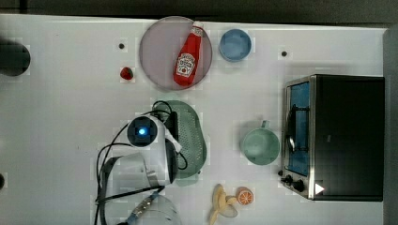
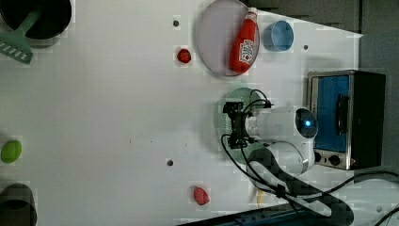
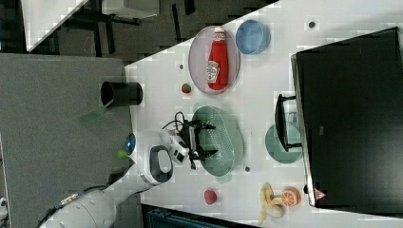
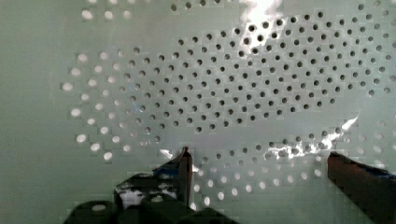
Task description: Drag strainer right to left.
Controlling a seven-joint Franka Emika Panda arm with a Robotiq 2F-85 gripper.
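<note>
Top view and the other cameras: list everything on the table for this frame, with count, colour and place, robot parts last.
Pale green oblong perforated plastic strainer: one, table centre, under the gripper.
Round green mug: one, between strainer and oven.
Small blue bowl: one, beside the plate.
Grey round plate: one, at the top view's upper middle.
Red ketchup bottle: one, lying on the plate.
Strawberry: one, red, at the top view's left of the plate.
Toaster oven: one, black and silver, the top view's right.
Banana: one, yellow, peeled; orange half beside it.
Lime: one, green, the left view's left edge.
Black cups: two, one holding a green spatula.
Gripper: open, over the strainer's basin.
</note>
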